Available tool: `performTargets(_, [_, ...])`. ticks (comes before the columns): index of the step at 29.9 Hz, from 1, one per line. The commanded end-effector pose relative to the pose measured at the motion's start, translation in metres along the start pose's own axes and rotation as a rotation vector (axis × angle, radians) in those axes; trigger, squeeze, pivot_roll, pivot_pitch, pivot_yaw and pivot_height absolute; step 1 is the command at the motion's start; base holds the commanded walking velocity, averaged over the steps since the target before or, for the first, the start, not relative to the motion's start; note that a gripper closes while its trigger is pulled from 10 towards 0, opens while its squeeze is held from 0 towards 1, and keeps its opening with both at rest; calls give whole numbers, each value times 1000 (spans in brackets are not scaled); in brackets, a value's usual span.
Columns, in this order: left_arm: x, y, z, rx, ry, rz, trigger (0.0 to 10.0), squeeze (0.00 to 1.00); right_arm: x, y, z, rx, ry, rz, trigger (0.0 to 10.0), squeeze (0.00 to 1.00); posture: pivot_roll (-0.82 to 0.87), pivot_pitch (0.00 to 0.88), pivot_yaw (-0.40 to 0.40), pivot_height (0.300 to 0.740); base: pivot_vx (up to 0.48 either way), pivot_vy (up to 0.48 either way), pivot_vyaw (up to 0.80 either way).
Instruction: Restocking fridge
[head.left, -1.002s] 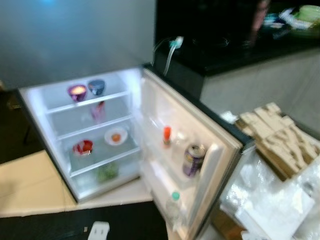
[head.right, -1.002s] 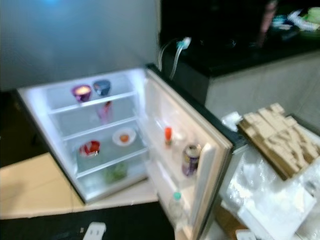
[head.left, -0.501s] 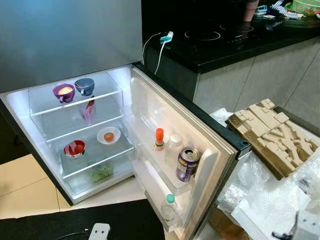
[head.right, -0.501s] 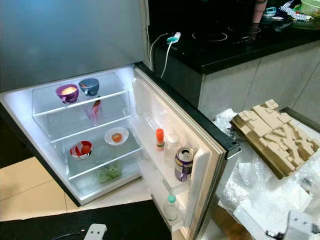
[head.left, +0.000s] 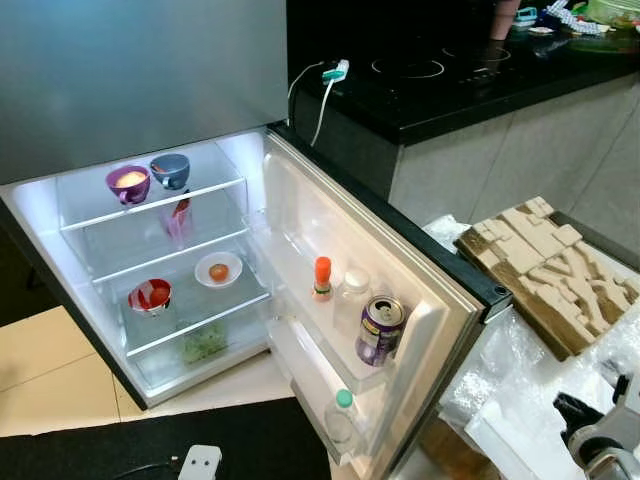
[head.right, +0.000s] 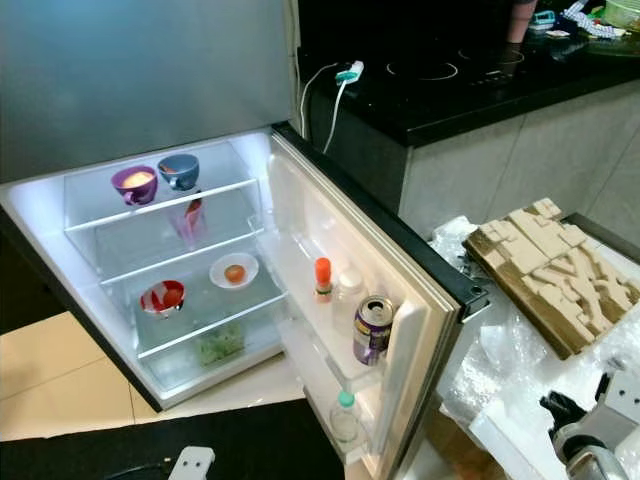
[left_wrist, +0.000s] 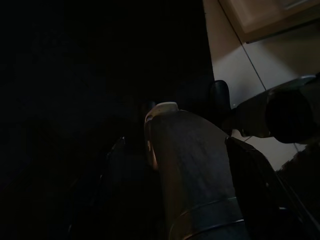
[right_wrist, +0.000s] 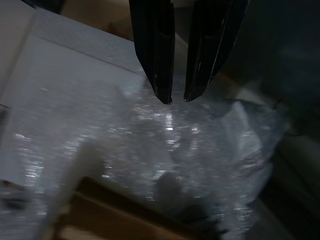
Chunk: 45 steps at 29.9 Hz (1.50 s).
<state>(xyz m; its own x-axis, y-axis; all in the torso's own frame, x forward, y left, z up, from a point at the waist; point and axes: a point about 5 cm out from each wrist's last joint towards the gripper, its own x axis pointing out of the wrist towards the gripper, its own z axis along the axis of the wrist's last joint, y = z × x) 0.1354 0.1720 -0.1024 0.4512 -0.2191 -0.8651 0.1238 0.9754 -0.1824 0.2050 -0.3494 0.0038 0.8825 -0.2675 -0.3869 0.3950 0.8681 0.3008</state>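
I see the fridge (head.left: 60, 215) at left, its door (head.left: 400, 270) swung open toward me. Two cups (head.left: 148, 178) on top shelf; can (head.left: 380, 330) in door rack. Counter (head.left: 470, 80) far right; cardboard packing (head.left: 550, 265) near right.

R gripper (head.right: 565, 420) has risen into view.

– Can you read anything on that purple can (head.left: 380, 331) in the fridge door (head.left: 400, 300)?

– No. It carries printed markings, but they are too small and blurred to make out as letters.

– And the orange-capped bottle (head.left: 322, 278) beside it, or the green-capped bottle (head.left: 340, 418) on the lower door shelf?

– No legible label on either.

– The bowls and cups on the fridge shelves?

– Colours only; no words, numbers or brands.

– So, overall?

– No text, brand, number or sign can be read in any of the views.
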Motion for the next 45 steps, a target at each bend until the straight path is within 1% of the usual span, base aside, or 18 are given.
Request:
performTargets(1, [0,-4,-10,-17,37,-9,10000,0,2,3,2,28,-11,22,10000,0,4,0,-21,740,0,-469,0])
performTargets(9, [0,-3,-10,-32,34,-5,10000,0,6,19,1,54,6,180,10000,0,8,0,-24,740,0,0,0])
performTargets(12, [-1,-4,-11,-35,37,-9,10000,0,6,30,-6,61,41,308,10000,0,6,0,-24,740,0,0,0])
performTargets(13, [-1,-4,-11,-35,37,-9,10000,0,6,30,-6,61,41,308,10000,0,6,0,-24,740,0,0,0])
performTargets(15, [0,-4,-11,-37,38,-10,10000,0,6,46,-12,53,84,449,10000,0,6,0,-26,740,0,0,0])
performTargets(16, [0,-4,-11,-37,38,-10,10000,0,6,46,-12,53,84,449,10000,0,6,0,-26,740,0,0,0])
performTargets(17, [0,-4,-11,-37,37,-11,10000,0,6,60,-16,42,113,560,10000,0,5,0,-25,740,0,0,0])
performTargets(20, [0,-5,-11,-36,37,-12,10000,0,6,77,-21,31,143,688,10000,0,5,0,-25,740,0,0,0])
performTargets(21, [0,-5,-11,-36,37,-12,10000,0,6,77,-21,31,143,688,10000,0,5,0,-25,740,0,0,0])
performTargets(25, [0,-4,-10,-36,36,-14,10000,0,3,102,-25,17,176,877,10000,0,5,0,-24,740,0,0,0])
performTargets(26, [0,-4,-10,-36,36,-14,10000,0,3,102,-25,17,176,877,10000,0,5,0,-24,740,0,0,0])
performTargets(31, [0,-5,-11,-38,37,-16,10000,0,0,121,-20,-16,199,1050,10000,0,5,0,-25,740,0,0,0])
performTargets(35, [0,-5,-11,-38,38,-16,10000,0,-2,125,-19,-24,212,1091,10000,0,5,0,-25,740,0,0,0])
performTargets(36, [0,-5,-11,-39,39,-16,10000,0,-5,129,-21,-33,227,1128,10000,0,4,0,-26,740,0,0,0])
performTargets(38, [0,-5,-12,-40,42,-18,10000,0,-14,146,-28,-62,286,1251,10000,0,5,0,-27,740,0,0,0])
performTargets(39, [0,-5,-12,-40,42,-18,10000,0,-14,146,-28,-62,286,1251,10000,0,5,0,-27,740,0,0,0])
performTargets(44, [0,-6,-12,-40,42,-20,10000,0,-27,171,-35,-97,332,1386,10000,0,5,0,-26,740,0,0,0])
performTargets(45, [0,-6,-12,-40,42,-20,10000,0,-27,171,-35,-97,332,1386,10000,0,5,0,-26,740,0,0,0])
